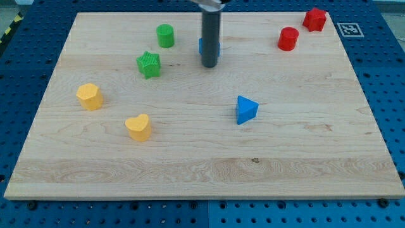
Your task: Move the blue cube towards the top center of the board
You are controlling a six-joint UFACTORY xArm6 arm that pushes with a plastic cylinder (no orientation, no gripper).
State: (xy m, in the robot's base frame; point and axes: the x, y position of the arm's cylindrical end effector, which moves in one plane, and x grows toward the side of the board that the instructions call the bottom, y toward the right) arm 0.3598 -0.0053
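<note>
The small blue cube (201, 45) sat near the board's top centre, mostly hidden behind my dark rod. My tip (209, 65), bare with nothing held, stood just below it, seemingly touching, so any push ran toward the view's top, along the wooden board (304, 152).

Even, bright, diffuse light covers the wooden board (209, 158), whose pale grain reads sharply right out to its edges, with no hot glare anywhere on it. Shadows are short and soft: the blue triangular block (246, 109) near the board's middle and the yellow heart block (138, 126) toward the board's left each throw only a faint dark fringe at their base. The dark rod (210, 35) above the board's top centre looks slightly soft, and the board's far edge appears narrower than its near edge.
</note>
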